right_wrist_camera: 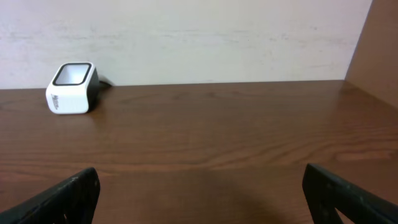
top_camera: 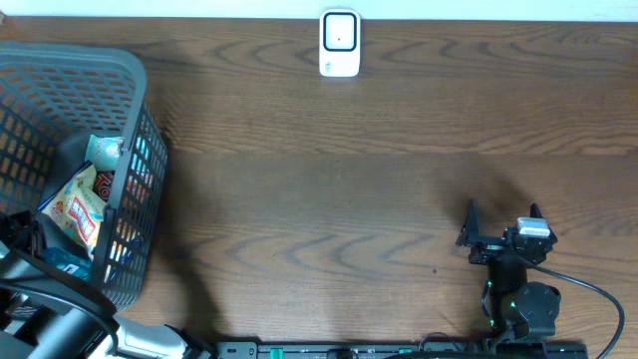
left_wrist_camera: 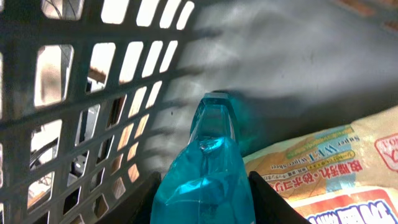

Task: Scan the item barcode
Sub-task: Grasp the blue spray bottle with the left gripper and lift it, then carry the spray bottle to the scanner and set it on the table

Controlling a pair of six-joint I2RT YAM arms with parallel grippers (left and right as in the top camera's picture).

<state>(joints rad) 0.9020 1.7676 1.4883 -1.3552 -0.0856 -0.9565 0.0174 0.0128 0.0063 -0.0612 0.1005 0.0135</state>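
Observation:
The item in hand is a translucent blue bottle [left_wrist_camera: 208, 155] with a tapered top, lying inside the grey mesh basket [top_camera: 100, 60]. My left gripper [left_wrist_camera: 202, 190] is shut on it, one black finger pressed against each side. In the overhead view the left arm [top_camera: 45, 299] reaches into the basket's near end and hides the grip. The white barcode scanner [top_camera: 339, 43] stands at the table's far edge, and the right wrist view has the scanner [right_wrist_camera: 71, 88] at far left. My right gripper [top_camera: 501, 227] is raised at the front right, open, nothing between its fingers [right_wrist_camera: 68, 196].
Printed snack packs [top_camera: 80, 209] lie in the basket beside the bottle, and one pack [left_wrist_camera: 323, 162] touches its right side. The basket's mesh wall [left_wrist_camera: 74, 93] stands close on the left. A black cable [top_camera: 598, 294] trails from the right arm.

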